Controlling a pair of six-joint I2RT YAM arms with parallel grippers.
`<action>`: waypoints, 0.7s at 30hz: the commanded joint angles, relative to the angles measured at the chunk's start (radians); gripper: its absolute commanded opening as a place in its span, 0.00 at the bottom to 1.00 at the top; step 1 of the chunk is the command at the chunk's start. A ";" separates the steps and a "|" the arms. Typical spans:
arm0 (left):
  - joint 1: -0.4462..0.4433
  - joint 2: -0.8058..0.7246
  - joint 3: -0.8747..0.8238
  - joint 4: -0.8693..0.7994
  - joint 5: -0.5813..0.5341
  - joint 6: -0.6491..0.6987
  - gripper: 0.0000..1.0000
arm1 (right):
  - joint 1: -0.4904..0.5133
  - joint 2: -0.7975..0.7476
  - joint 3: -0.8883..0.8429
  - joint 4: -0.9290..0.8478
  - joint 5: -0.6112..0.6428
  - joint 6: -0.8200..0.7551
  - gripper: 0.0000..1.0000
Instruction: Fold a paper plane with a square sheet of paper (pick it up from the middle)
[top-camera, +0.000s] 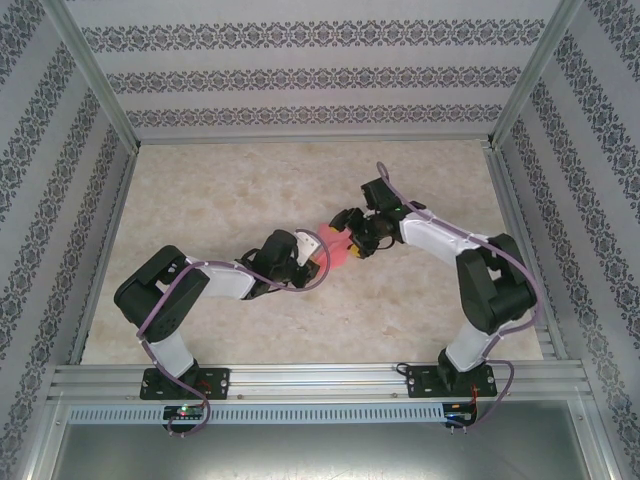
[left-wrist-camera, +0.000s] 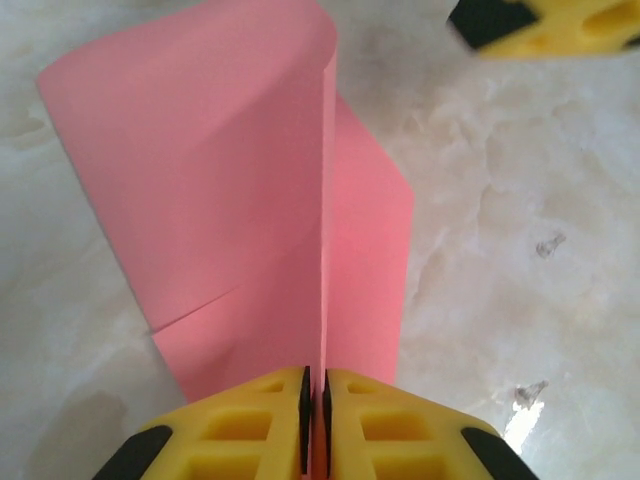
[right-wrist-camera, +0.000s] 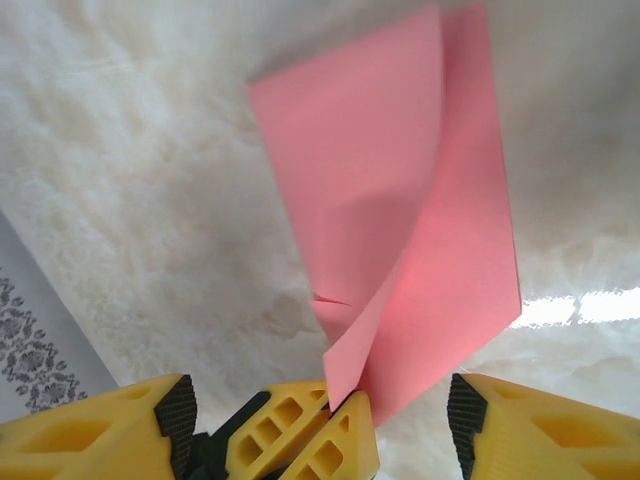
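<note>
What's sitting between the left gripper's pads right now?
The folded pink sheet of paper, its edge pinched in the shut left gripper; nothing else, as the left wrist view shows.

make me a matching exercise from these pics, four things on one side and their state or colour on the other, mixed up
Things:
1. left hand
2. right hand
3. sheet of paper
4. table

States or colours:
a. pale and marbled
b. open, fingers spread wide apart
c. pink, folded over on itself
d. shut on the paper's edge

Pairs: 1-d, 2-b, 3-c, 4-a
</note>
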 joint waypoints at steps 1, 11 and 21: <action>-0.009 0.015 0.037 -0.026 0.021 -0.160 0.14 | -0.005 -0.077 -0.045 0.029 0.095 -0.166 0.71; -0.002 0.016 0.002 0.049 0.032 -0.416 0.14 | -0.002 -0.079 -0.186 0.305 -0.032 -0.284 0.64; 0.003 0.002 -0.068 0.142 -0.010 -0.468 0.15 | 0.032 0.056 -0.179 0.376 -0.084 -0.266 0.45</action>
